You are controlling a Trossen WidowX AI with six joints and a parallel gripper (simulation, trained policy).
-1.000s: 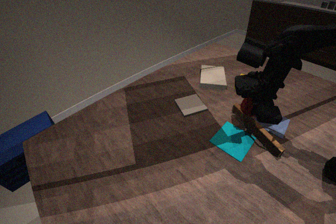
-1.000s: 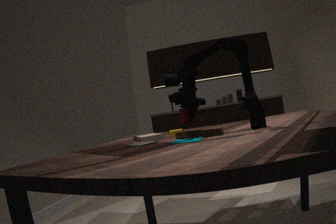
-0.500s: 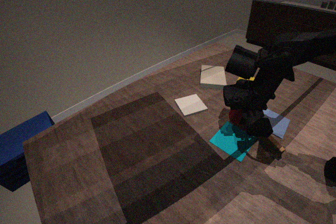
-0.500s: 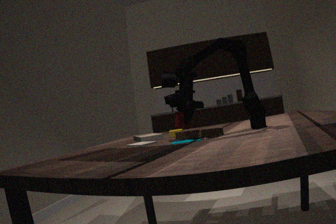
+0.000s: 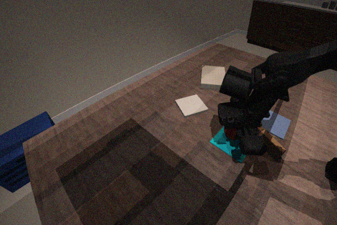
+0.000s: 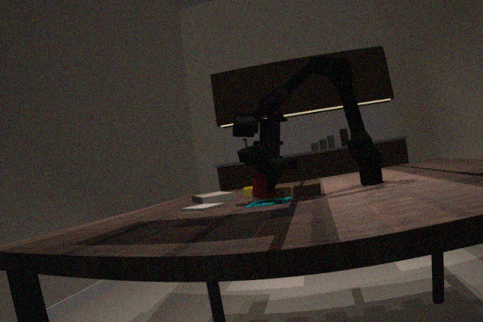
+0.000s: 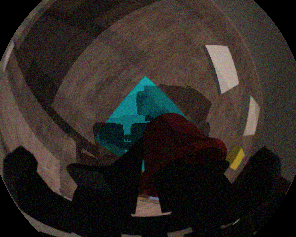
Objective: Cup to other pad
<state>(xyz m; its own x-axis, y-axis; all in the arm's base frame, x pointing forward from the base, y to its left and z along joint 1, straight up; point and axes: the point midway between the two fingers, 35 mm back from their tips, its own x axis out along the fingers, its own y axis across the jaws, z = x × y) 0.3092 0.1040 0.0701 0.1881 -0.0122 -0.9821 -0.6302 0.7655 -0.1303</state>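
Note:
The dark red cup (image 5: 230, 133) (image 6: 260, 185) (image 7: 172, 141) looks upright, low over the cyan pad (image 5: 218, 138) (image 6: 254, 204) (image 7: 124, 105). Whether its base touches the pad cannot be told. My gripper (image 5: 238, 136) (image 6: 270, 189) (image 7: 146, 141) is shut on the cup's wall, and its dark fingers hide part of the cup. The blue pad (image 5: 281, 127) lies behind the gripper, toward the arm's side, partly covered by the arm in the top view. The marbles and the inside of the cup cannot be seen.
A wooden bar (image 5: 274, 142) (image 6: 308, 189) lies between the two pads, close by the gripper. A thin white tile (image 5: 192, 105) (image 6: 203, 206) (image 7: 224, 69) and a thicker white block (image 5: 213, 75) (image 6: 212, 196) lie off to one side. A yellow block (image 6: 247, 191) (image 7: 236, 158) stands beyond the cup.

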